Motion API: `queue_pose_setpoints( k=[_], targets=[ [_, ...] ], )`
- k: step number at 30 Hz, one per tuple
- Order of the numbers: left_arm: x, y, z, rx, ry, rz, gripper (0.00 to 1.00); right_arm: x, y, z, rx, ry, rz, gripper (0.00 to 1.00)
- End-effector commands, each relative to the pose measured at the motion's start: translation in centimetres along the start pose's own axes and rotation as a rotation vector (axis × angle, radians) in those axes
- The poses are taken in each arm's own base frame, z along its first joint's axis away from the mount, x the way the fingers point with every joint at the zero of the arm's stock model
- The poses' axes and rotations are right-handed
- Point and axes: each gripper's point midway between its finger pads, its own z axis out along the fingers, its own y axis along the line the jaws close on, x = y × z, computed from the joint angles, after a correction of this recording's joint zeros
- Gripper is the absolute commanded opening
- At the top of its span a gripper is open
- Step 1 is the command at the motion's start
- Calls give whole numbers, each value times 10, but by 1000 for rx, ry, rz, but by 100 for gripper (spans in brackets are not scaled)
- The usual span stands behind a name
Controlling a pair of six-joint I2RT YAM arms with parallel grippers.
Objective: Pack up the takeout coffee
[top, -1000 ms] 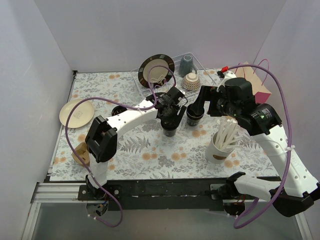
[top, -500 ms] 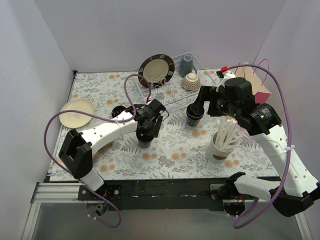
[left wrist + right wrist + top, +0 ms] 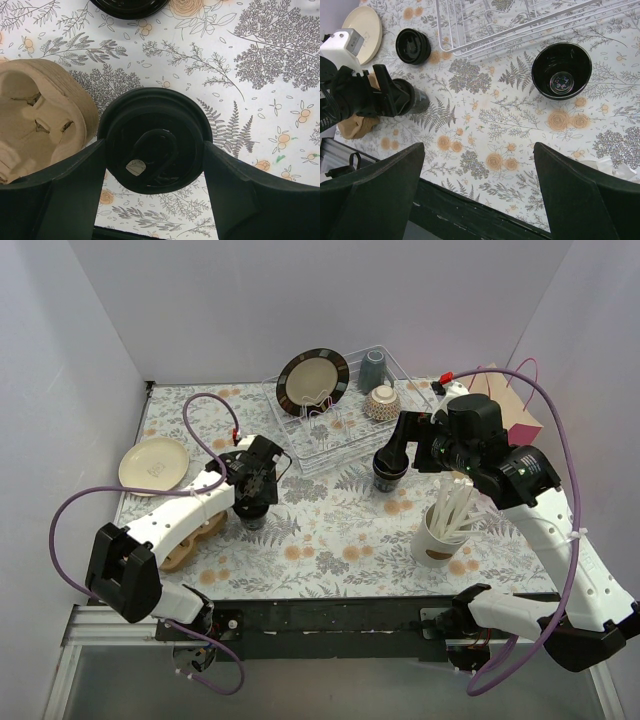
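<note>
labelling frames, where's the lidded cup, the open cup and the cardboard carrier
lidded cup (image 3: 154, 140), left wrist view, lid top
open cup (image 3: 562, 67), right wrist view, inner wall
cardboard carrier (image 3: 35, 120), left wrist view, top face

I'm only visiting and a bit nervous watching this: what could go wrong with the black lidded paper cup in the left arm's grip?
1. The black lidded paper cup, pinched in the left gripper, is close beside the brown moulded cardboard cup carrier. It could bump the carrier's rim and shove it instead of dropping into a pocket.
2. The lidless black paper cup stands uncovered near the open right gripper. A knock might tip it.
</note>
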Motion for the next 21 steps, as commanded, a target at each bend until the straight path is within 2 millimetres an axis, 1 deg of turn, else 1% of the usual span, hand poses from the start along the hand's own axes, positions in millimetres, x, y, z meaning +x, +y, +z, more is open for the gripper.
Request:
queue_pose_setpoints(
  k=[1, 4, 5, 8, 9, 10, 11, 12, 15, 17, 19, 21],
  targets=[
    [10, 14, 4, -54, 15, -21, 59, -11, 6, -2, -24, -48, 4, 98],
    [8, 16, 2, -72, 12, -39, 69, -13, 7, -2, -22, -51, 3, 98],
    [3, 16, -1, -75, 4, -42, 73, -12, 7, -2, -23, -49, 3, 98],
    [-6, 18, -8, -90, -11, -43, 77, -13, 7, 0, -25, -46, 3, 98],
    [-14, 16, -13, -81, -26, -53, 79, -12, 8, 0, -27, -43, 4, 98],
    [-18, 16, -16, -78, -32, -57, 80, -12, 8, 1, -26, -42, 4, 98],
    [-19, 16, -19, -80, -29, -56, 85, -13, 8, 1, -27, -43, 4, 98],
    [-28, 14, -26, -67, -46, -69, 87, -12, 8, 2, -26, -38, 4, 98],
    [-35, 12, -36, -38, -61, -88, 96, -11, 8, 3, -26, -37, 4, 98],
    [-40, 11, -42, -22, -77, -101, 98, -12, 8, 4, -28, -39, 6, 98],
    [-45, 8, -47, 3, -83, -106, 98, -11, 8, 6, -28, -34, 8, 98],
    [-48, 3, -50, 25, -74, -74, 98, -10, 10, 9, -42, -32, 7, 99]
  ],
)
